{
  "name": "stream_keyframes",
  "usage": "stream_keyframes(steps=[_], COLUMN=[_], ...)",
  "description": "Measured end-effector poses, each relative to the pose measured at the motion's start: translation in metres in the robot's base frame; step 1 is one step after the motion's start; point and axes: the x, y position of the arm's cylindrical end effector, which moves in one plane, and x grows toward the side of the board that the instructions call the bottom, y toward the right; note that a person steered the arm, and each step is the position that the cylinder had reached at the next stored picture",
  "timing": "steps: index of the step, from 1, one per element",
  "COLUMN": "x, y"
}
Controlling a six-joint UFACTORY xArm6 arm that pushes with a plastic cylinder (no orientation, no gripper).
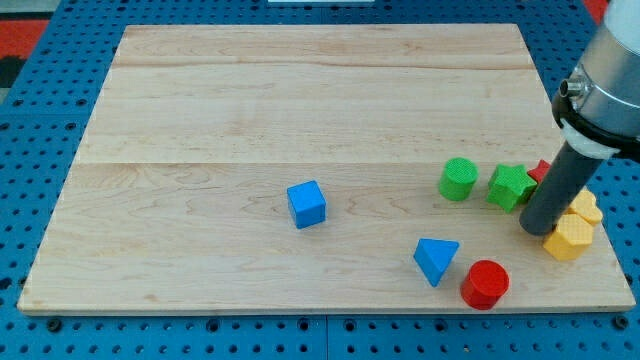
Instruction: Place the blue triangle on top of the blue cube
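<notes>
The blue triangle (436, 260) lies on the wooden board (250, 110) at the lower right. The blue cube (307, 203) sits near the board's middle, to the left of and a little above the triangle. They are well apart. My tip (538, 230) is at the right side of the board, right of the triangle, among the green, red and yellow blocks. It touches or nearly touches a yellow block (568, 238).
A green cylinder (458, 179) and a green star-shaped block (511, 186) lie left of the rod. A red block (541, 170) shows partly behind it. A second yellow block (586, 207) lies right of it. A red cylinder (485, 284) sits beside the triangle.
</notes>
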Motion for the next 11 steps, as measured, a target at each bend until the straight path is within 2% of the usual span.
stream_keyframes(steps=[1, 2, 3, 4, 5, 7, 11], x=[0.021, 0.038, 0.047, 0.083, 0.083, 0.082, -0.053], y=[-0.032, -0.033, 0.02, 0.024, -0.007, -0.122, -0.14])
